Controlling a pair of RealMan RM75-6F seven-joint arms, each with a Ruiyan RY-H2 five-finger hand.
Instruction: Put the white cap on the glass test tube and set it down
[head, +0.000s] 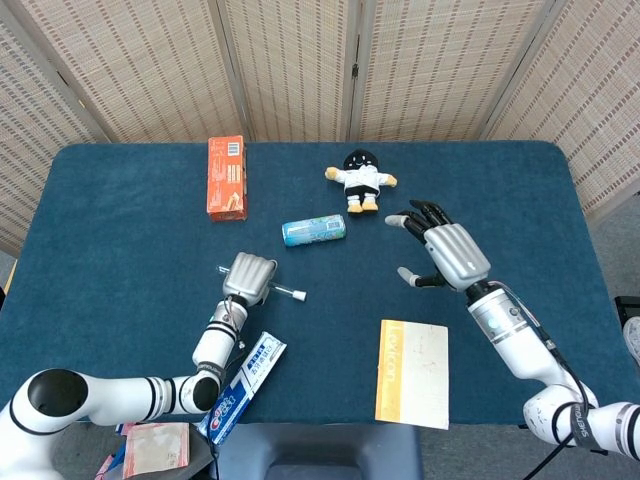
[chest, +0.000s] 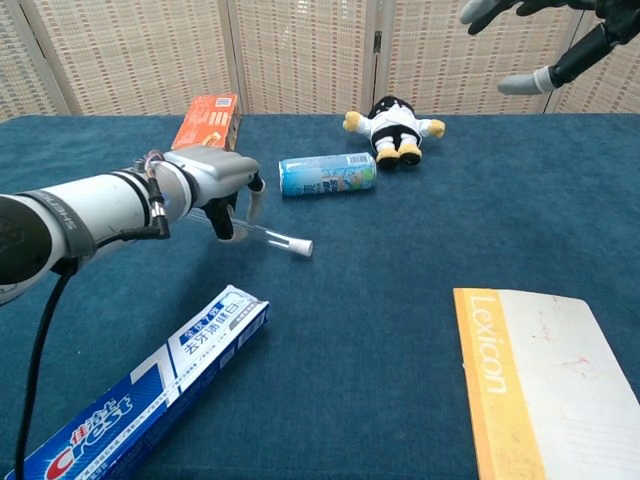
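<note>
The glass test tube (chest: 262, 234) carries the white cap (chest: 301, 248) on its end and slants down toward the blue tabletop. My left hand (chest: 215, 182) grips the tube around its middle low over the table, left of centre. In the head view the left hand (head: 248, 275) sits with the cap (head: 299, 295) sticking out to its right. My right hand (head: 450, 255) is raised on the right side, fingers spread and holding nothing; only its fingertips (chest: 525, 80) show at the top right of the chest view.
A blue can (head: 314, 230) lies just beyond the tube, with a plush doll (head: 360, 180) behind it and an orange box (head: 226, 177) at the back left. A toothpaste box (chest: 140, 400) lies near the front left. A Lexicon book (chest: 550, 380) lies front right.
</note>
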